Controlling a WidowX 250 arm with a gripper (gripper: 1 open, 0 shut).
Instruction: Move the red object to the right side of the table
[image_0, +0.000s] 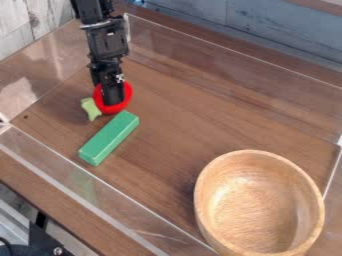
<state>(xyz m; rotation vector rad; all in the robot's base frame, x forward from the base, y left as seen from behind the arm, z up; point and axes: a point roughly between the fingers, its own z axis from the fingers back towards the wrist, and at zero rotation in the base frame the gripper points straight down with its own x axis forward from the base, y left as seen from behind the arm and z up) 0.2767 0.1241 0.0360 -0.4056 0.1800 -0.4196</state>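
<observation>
The red object (114, 97), a small round red toy fruit with a light-green leaf tab at its left, sits low over the dark wood table (227, 110) in the left part of the view. My gripper (111, 90) comes down onto it from above, its black fingers shut on the red object. The fingertips are partly hidden against the red ball. It hangs just above the upper end of the green block.
A green rectangular block (108, 137) lies diagonally just below the gripper. A round light wooden bowl (259, 205) stands at the front right. Low clear acrylic walls (80, 185) border the tabletop on all sides.
</observation>
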